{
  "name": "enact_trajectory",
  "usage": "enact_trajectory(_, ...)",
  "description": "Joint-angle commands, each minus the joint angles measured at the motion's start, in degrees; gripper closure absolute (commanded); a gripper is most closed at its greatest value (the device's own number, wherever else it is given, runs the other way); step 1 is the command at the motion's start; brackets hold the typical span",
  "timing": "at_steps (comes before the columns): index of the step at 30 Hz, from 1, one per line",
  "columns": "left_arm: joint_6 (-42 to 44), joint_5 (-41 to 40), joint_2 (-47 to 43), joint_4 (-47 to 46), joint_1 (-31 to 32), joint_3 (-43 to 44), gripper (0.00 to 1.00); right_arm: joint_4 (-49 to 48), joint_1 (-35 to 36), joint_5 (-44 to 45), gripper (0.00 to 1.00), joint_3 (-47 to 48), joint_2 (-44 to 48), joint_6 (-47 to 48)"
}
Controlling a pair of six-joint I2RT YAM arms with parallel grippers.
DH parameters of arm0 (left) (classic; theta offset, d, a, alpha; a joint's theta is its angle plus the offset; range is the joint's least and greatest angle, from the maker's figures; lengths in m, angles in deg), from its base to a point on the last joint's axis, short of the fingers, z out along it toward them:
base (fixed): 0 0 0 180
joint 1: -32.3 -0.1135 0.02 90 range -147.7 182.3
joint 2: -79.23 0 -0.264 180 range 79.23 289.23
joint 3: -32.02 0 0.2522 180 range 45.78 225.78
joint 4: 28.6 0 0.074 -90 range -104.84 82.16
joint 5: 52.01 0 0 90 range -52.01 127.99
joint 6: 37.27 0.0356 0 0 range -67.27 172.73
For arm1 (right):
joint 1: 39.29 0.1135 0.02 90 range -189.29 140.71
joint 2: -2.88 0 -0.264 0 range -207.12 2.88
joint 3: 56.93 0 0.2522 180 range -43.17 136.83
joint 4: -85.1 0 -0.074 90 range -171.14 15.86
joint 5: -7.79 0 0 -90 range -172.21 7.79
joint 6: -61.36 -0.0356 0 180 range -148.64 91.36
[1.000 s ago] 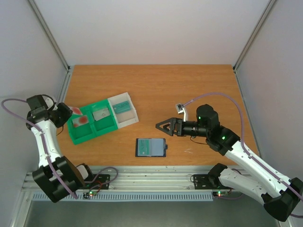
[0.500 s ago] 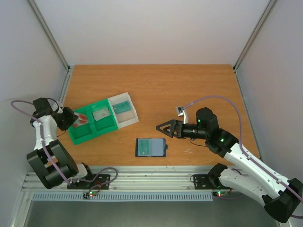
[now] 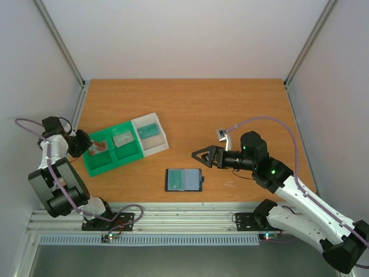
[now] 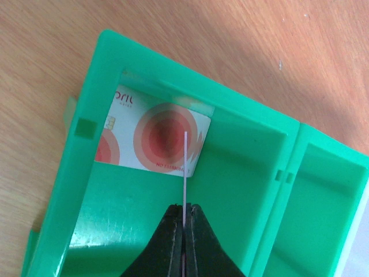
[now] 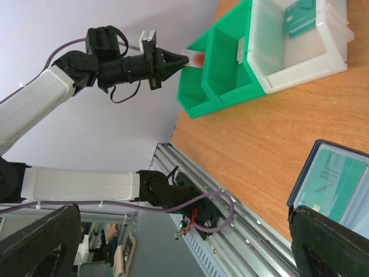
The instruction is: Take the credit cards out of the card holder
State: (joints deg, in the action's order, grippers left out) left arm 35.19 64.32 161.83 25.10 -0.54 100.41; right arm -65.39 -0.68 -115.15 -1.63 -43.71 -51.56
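The dark card holder (image 3: 184, 179) lies open on the table near the front, with a teal card (image 3: 186, 178) in its pocket; both also show in the right wrist view, the holder (image 5: 301, 186) and the card (image 5: 337, 179). My left gripper (image 4: 184, 206) is shut on a thin whitish credit card (image 4: 185, 167), held edge-on just above the left compartment of the green bin (image 4: 86, 173). A pale card with red circles (image 4: 155, 138) lies in that compartment. My right gripper (image 3: 197, 154) is open and empty, above the table just right of the holder.
The green bin (image 3: 95, 167) holds a whitish card (image 3: 122, 139) in its middle compartment. A white bin (image 3: 158, 147) joined to its right holds a teal card (image 3: 149, 131). The metal rail (image 3: 184, 216) runs along the table's front edge.
My left gripper has moved down with its card, to low over the left compartment. My right gripper has stayed about where it was.
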Motion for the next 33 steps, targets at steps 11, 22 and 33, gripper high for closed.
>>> enact_trajectory(11, 1.4, -7.08, 6.62, -3.77, 6.21, 3.97, 0.9, -0.18, -0.18, 2.64, 0.02, 2.72, -1.0, 1.95)
enact_trajectory(22, 0.78, -9.87, 7.12, -2.92, 6.65, 4.57, 0.82, 1.06, -0.17, 3.39, 0.02, 2.74, -0.78, 2.46)
enact_trajectory(33, -3.5, -19.13, 4.72, 0.58, 7.45, 6.82, 0.56, 6.81, -0.14, 4.67, 0.02, 3.97, -1.15, 5.21)
